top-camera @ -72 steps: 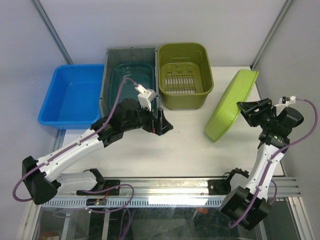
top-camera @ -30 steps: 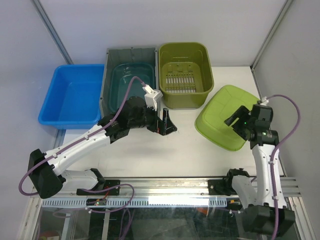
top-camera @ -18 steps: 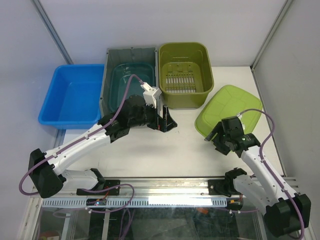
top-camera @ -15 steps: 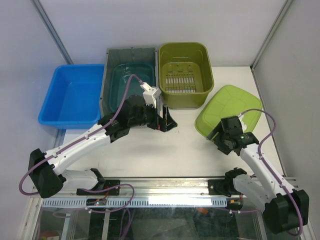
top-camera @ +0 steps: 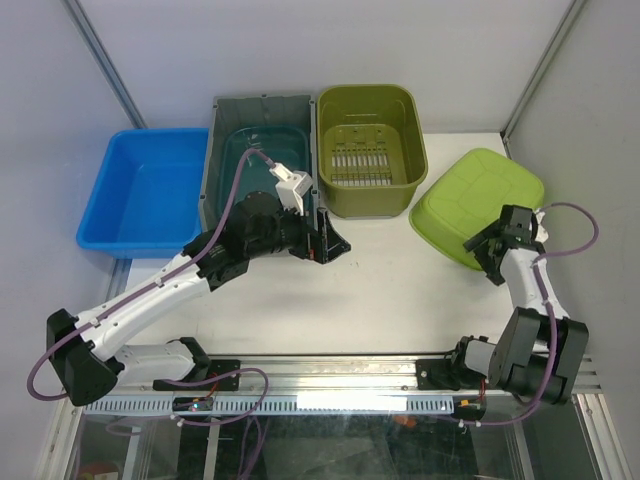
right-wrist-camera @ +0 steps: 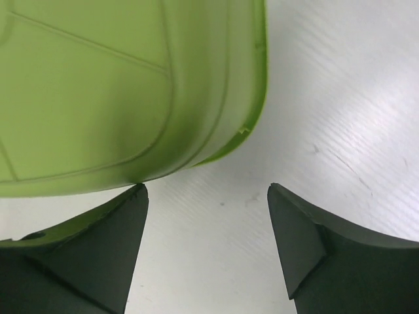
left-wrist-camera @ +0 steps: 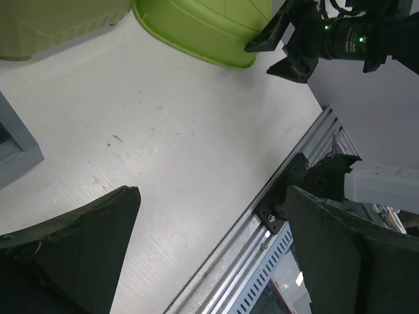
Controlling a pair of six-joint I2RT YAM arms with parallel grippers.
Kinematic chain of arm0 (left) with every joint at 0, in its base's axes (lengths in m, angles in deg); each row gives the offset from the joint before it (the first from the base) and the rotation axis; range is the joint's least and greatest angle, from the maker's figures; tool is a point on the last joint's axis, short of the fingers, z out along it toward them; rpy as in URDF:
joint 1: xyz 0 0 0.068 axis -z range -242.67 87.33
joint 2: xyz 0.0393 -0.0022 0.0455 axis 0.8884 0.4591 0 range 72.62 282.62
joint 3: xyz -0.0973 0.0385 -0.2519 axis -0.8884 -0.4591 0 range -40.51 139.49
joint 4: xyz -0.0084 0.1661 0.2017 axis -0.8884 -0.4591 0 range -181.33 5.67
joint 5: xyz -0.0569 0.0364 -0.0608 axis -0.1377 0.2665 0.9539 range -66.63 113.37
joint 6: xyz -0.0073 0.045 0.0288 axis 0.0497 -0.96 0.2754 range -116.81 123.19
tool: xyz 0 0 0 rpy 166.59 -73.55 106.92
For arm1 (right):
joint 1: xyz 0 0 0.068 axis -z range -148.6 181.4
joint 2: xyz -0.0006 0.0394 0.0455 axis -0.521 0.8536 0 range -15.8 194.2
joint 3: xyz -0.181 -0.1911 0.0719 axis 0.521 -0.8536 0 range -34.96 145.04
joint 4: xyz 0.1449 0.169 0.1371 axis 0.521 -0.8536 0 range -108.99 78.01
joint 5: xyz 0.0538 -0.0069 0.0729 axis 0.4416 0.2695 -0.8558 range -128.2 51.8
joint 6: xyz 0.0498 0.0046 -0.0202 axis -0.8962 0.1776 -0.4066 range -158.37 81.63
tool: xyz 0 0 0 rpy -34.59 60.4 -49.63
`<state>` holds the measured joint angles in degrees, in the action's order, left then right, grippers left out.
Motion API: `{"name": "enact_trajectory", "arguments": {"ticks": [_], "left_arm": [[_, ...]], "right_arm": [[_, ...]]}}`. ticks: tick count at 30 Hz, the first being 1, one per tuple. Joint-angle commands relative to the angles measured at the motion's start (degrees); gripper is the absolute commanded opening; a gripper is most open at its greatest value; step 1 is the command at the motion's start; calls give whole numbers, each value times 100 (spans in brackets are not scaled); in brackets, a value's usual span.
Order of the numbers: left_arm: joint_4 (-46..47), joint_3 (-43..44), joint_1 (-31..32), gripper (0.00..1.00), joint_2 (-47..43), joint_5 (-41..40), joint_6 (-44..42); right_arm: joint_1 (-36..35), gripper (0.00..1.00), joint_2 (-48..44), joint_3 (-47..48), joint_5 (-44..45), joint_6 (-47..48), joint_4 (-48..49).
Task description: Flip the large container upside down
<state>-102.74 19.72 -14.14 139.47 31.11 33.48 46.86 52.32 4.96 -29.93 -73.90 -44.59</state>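
The large lime-green container (top-camera: 478, 205) lies bottom up on the white table at the right. It also shows in the right wrist view (right-wrist-camera: 118, 85) and the left wrist view (left-wrist-camera: 203, 26). My right gripper (top-camera: 484, 250) is open and empty at the container's near rim; in its wrist view (right-wrist-camera: 206, 196) the left fingertip (right-wrist-camera: 127, 203) sits just at the rim. My left gripper (top-camera: 330, 242) is open and empty above the table's middle, well left of the container, as its wrist view (left-wrist-camera: 209, 248) shows.
An olive slotted basket (top-camera: 367, 148) stands at the back centre, a grey bin holding a teal tub (top-camera: 258, 160) to its left, and a blue tub (top-camera: 145, 190) further left. A metal rail (top-camera: 330, 370) runs along the near edge.
The lime container went from standing on its edge to lying bottom up, then shifted back and right. My right gripper swung from its left side to its near right rim. The left arm barely moved.
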Motion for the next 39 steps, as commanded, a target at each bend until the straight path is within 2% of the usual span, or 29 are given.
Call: {"name": "enact_trajectory", "arguments": {"ticks": [1,3,8,11,15,20,24,31,35,39], "left_arm": [[185,-85,11,99,-267,-35,59],[189,-129,13,99,-307,-86,65],[189,-168,12,99,-298,-84,68],[189,-190,10,99,-308,-74,55],[189,-208,14,99,-313,-77,61],[174,-237,9,99,-377,-87,65],[163,-240,9,99,-401,-81,82],[163,-231,14,99,-366,-58,96],[162,-224,9,99,-382,-32,83],[160,-234,12,99,-414,-40,64]], "right_arm": [[21,77,-95,719,-13,343,623],[-62,76,-384,595,-341,264,714],[-176,76,-1097,-20,186,242,686],[-126,69,-1367,-432,212,278,653],[79,64,-1428,-626,275,-163,518],[575,66,-1138,-228,-816,-186,592],[878,69,-956,288,-1300,-156,419],[1064,70,-418,821,-843,-570,426],[1066,68,113,979,-683,-690,352],[1062,66,255,928,-323,-771,297]]}}
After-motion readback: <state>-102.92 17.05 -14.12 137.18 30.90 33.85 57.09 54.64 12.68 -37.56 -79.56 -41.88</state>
